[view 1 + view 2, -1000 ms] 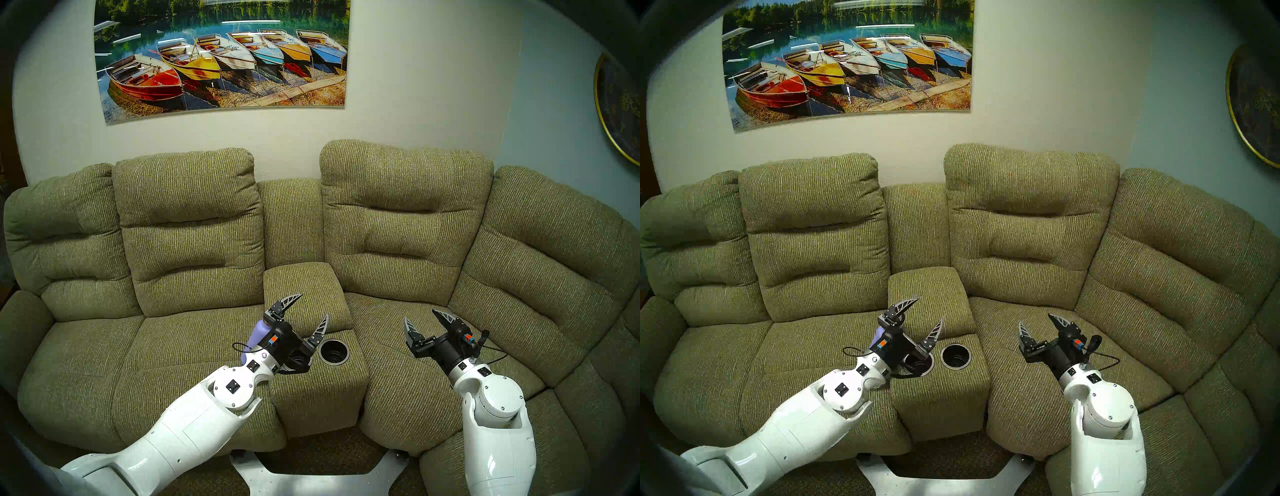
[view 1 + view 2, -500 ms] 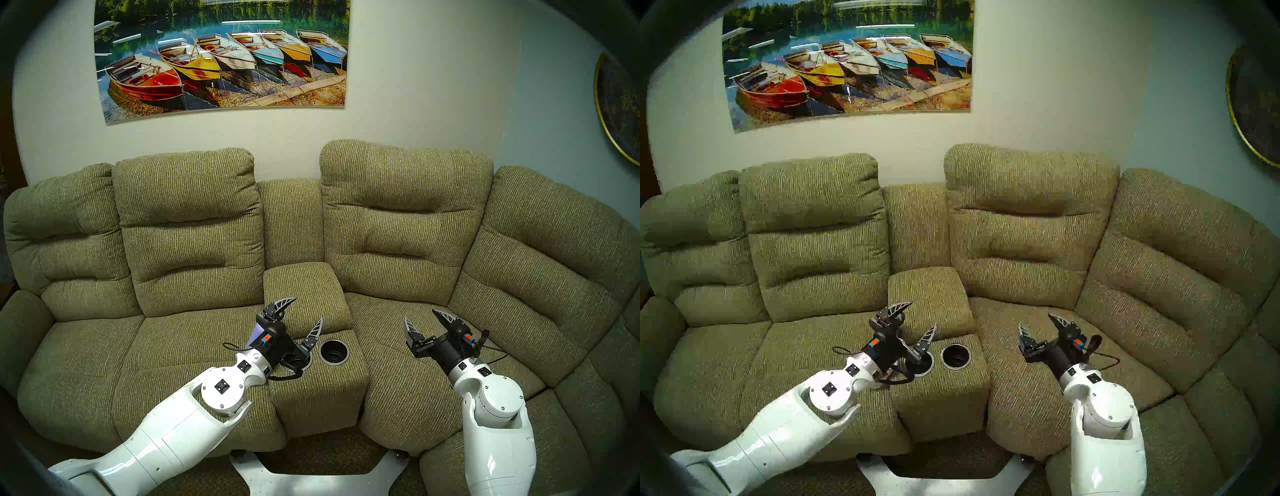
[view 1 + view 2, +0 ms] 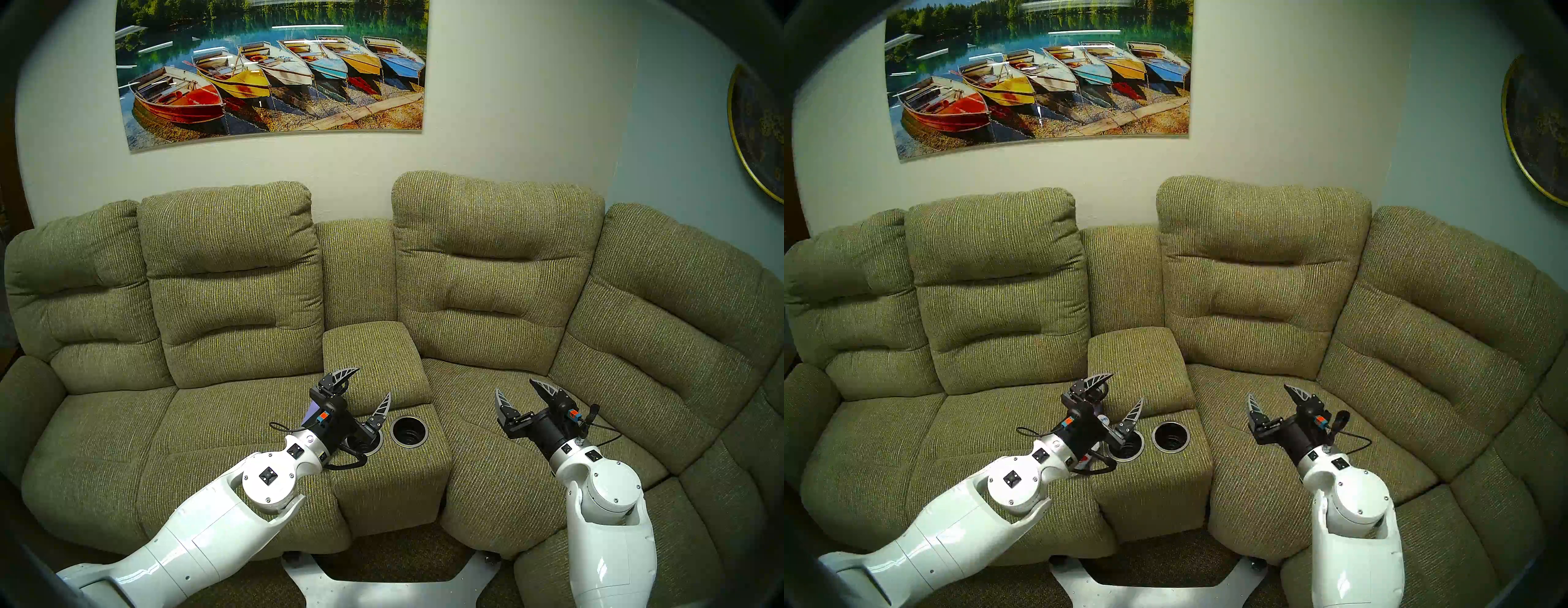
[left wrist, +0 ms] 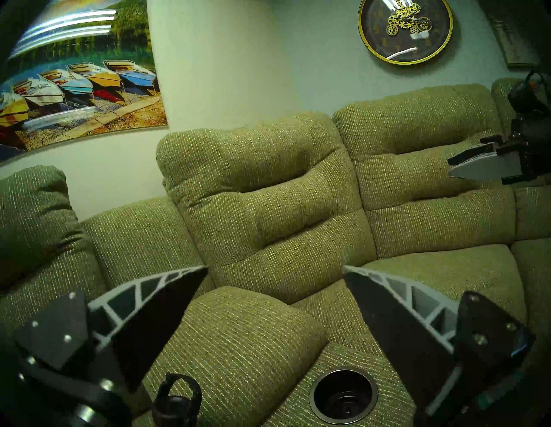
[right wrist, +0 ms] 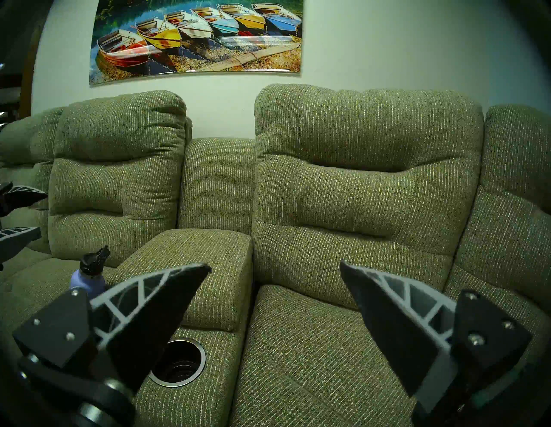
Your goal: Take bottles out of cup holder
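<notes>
The lavender flask [image 5: 88,278] with its black loop cap [image 4: 176,398] stands upright on the left seat beside the console, outside the cup holder; only a sliver of it [image 3: 312,412] shows behind my left wrist. The cup holder's right recess [image 3: 409,431] is empty, and its left recess [image 3: 1129,446] is partly covered by my left gripper and looks empty. My left gripper [image 3: 373,381] is open and empty above the console. My right gripper [image 3: 514,386] is open and empty over the right seat. The clear plastic bottle is mostly hidden behind my left wrist.
The padded console armrest [image 3: 371,352] rises just behind the recesses. Olive sofa backrests [image 3: 496,263] close off the far side. The robot's base plate [image 3: 390,588] lies on the floor in front of the console.
My left arm has drawn back a little and to the left, still open, and now hides more of the flask. The left recess shows more. My right arm has not moved.
</notes>
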Motion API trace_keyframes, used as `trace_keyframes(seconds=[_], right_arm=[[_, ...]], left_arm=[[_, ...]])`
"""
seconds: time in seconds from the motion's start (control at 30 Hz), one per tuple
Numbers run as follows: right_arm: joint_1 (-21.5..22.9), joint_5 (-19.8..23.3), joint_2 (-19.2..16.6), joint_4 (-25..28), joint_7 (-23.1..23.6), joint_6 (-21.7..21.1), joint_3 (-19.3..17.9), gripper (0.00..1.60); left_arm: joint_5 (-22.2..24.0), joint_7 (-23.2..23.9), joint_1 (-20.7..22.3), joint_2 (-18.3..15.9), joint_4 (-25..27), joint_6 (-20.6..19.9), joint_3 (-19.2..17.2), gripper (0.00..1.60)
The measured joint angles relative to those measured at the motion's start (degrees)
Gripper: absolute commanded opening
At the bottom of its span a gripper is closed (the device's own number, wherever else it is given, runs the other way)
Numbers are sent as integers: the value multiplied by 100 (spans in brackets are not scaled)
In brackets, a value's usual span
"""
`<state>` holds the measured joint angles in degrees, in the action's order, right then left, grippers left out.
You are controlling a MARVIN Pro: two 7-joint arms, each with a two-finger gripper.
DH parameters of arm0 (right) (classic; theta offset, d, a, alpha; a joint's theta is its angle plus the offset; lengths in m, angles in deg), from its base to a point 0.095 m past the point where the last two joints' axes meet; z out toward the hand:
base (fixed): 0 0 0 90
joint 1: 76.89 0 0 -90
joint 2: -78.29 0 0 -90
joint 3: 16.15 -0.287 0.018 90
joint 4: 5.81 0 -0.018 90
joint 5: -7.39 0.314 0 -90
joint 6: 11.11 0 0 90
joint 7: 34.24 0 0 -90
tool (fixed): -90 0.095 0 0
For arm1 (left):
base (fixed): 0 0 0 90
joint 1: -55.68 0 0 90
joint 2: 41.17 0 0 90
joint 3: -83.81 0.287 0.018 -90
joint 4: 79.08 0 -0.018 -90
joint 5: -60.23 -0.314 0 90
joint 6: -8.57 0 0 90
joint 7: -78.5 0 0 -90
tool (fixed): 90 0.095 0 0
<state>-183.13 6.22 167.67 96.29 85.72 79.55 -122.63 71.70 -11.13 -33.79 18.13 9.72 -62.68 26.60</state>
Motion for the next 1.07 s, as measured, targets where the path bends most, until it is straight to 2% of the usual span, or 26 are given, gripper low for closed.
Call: trace_keyframes(seconds=[1.07], right_arm=[[0, 0, 0, 2, -2, 0, 0, 160]], left_arm=[[27, -39, 31, -5, 13, 9, 21, 160]])
